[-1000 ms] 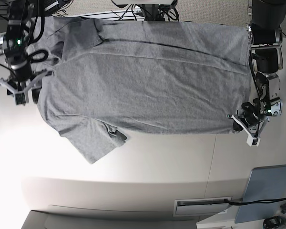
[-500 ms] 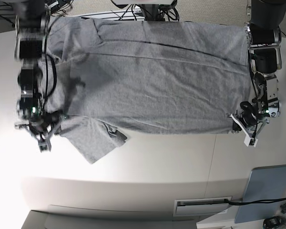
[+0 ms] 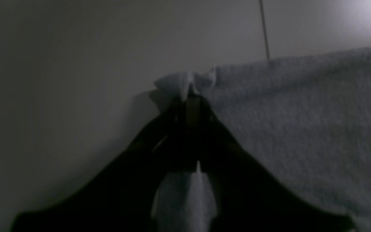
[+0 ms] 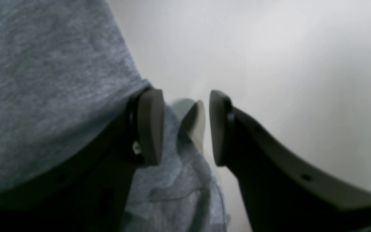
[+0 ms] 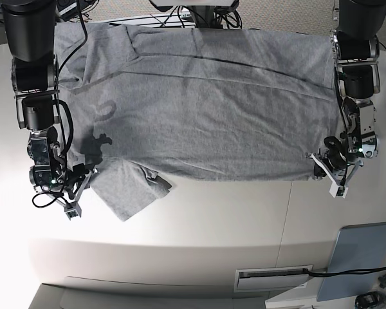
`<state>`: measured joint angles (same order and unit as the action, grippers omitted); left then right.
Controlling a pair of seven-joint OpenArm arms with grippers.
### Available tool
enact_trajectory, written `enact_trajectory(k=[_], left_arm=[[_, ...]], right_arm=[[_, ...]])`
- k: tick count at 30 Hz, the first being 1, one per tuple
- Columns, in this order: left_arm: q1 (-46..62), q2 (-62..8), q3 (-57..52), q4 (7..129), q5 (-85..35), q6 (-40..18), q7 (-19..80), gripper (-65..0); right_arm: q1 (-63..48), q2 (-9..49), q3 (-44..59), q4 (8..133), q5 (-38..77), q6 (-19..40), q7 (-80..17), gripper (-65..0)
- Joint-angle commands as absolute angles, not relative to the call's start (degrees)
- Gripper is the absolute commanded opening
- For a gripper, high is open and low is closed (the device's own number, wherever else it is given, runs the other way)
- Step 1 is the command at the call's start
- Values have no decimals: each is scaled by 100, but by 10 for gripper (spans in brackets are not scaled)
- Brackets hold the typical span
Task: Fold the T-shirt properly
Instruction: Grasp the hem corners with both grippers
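Note:
The heather-grey T-shirt (image 5: 199, 109) lies spread flat across the table, plain side up; no lettering shows. My left gripper (image 5: 328, 170) is at the shirt's near right hem corner. In the left wrist view it (image 3: 190, 98) is shut, pinching a small bunch of the shirt's corner (image 3: 185, 82). My right gripper (image 5: 77, 188) is at the edge of the near left sleeve (image 5: 125, 193). In the right wrist view it (image 4: 185, 98) is open, with a fold of the sleeve's fabric (image 4: 175, 167) lying between its fingers (image 4: 150, 125).
A grey-blue flat panel (image 5: 363, 257) lies at the near right. A white slotted plate (image 5: 273, 278) sits in the table's front edge. Cables (image 5: 199, 16) run behind the shirt. A table seam (image 5: 288, 219) runs toward the front.
My right arm has swung from the shirt's neck side down to the near left sleeve. My left gripper has stayed at the hem corner.

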<state>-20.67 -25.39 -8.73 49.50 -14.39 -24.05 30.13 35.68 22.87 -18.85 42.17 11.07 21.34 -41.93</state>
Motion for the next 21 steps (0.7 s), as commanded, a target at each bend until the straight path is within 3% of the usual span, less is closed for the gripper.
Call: enact_trajectory(k=[1, 4, 9, 15, 21], left_arm=[[-2095, -2569, -875, 4950, -1306, -2403, 3251, -650], [-2093, -2567, -875, 4950, -1323, -2405, 3253, -650], [-2093, -2567, -875, 4950, -1330, -2403, 3253, -650], [-2097, -2571, -875, 4971, -1411, -2018, 3256, -650], [-1979, -2609, -888, 5675, -1459, -1927, 3656, -650]], right_arm=[[3667, 2333, -1894, 4211, 1205, 2270, -4241, -414], [3634, 2333, -1892, 4206, 1221, 2329, -4316, -442], [3588, 2333, -1892, 4209, 1221, 2462, -4552, -650], [3568, 2338, -1892, 4377, 1223, 2416, -4501, -650], [3225, 2554, -1892, 5743, 1269, 2128, -4829, -650]])
